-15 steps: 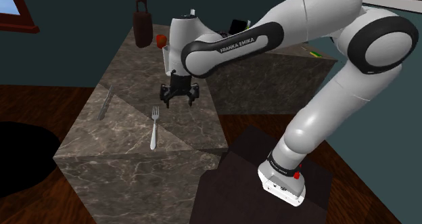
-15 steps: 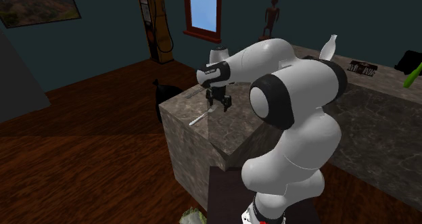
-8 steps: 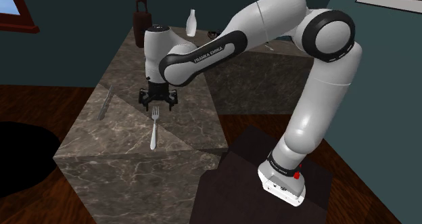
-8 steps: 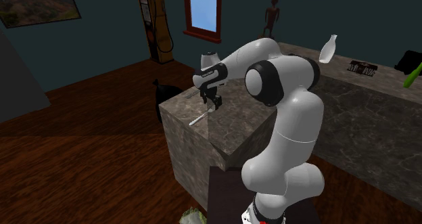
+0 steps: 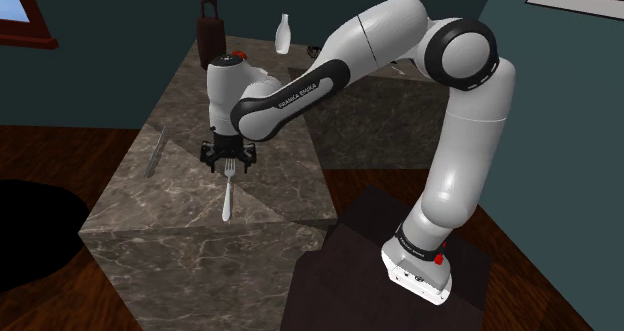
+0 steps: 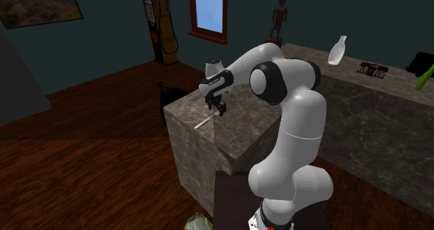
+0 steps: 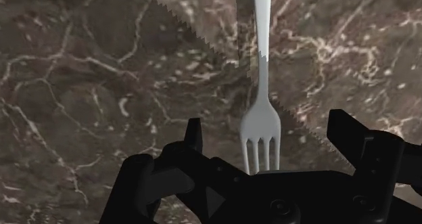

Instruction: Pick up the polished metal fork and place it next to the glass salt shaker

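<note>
We count one fork (image 5: 229, 194) flat on the marble counter (image 5: 185, 214), tines between the spread fingers (image 7: 194, 136) of one black gripper (image 5: 229, 165), not clasped. One slim grey utensil (image 5: 155, 152) well apart, one white bottle (image 5: 284, 33) farther back.

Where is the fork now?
The fork lies flat on the marbled counter, near its front edge in the shoulder view, tines right under the open gripper.

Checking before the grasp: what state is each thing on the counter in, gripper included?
Fork: lying flat on the counter, not held.
Gripper: open, fingers either side of the fork's tines, not clasping.
Grey utensil: lying flat, apart from the fork.
White bottle: standing farther back.
</note>
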`<action>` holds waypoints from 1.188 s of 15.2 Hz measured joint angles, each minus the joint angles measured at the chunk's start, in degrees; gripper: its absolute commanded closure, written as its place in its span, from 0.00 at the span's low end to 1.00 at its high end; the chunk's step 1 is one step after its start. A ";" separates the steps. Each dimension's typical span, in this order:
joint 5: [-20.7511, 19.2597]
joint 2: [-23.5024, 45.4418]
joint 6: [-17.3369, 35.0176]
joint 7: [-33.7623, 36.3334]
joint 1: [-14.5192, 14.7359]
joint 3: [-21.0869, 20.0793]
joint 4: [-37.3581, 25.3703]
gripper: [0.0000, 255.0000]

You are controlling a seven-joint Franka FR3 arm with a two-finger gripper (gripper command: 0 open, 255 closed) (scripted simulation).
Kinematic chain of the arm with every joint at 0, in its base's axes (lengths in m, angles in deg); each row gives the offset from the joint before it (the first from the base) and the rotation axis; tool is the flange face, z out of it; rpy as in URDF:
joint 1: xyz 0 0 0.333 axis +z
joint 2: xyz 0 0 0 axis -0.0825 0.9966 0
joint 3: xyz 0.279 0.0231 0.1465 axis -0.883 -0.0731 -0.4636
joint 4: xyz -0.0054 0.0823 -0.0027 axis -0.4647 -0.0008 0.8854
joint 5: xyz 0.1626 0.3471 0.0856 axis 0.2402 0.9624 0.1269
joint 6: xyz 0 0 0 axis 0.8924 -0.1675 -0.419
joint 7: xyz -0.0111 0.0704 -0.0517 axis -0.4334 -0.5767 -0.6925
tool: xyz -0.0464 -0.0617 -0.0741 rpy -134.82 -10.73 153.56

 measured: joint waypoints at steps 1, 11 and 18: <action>-0.27 0.32 0.51 0.17 0.05 0.11 0.24 0.00; -0.67 0.47 -0.36 0.39 0.12 0.26 0.02 1.00; -0.73 0.45 0.07 0.46 0.12 0.30 -0.02 1.00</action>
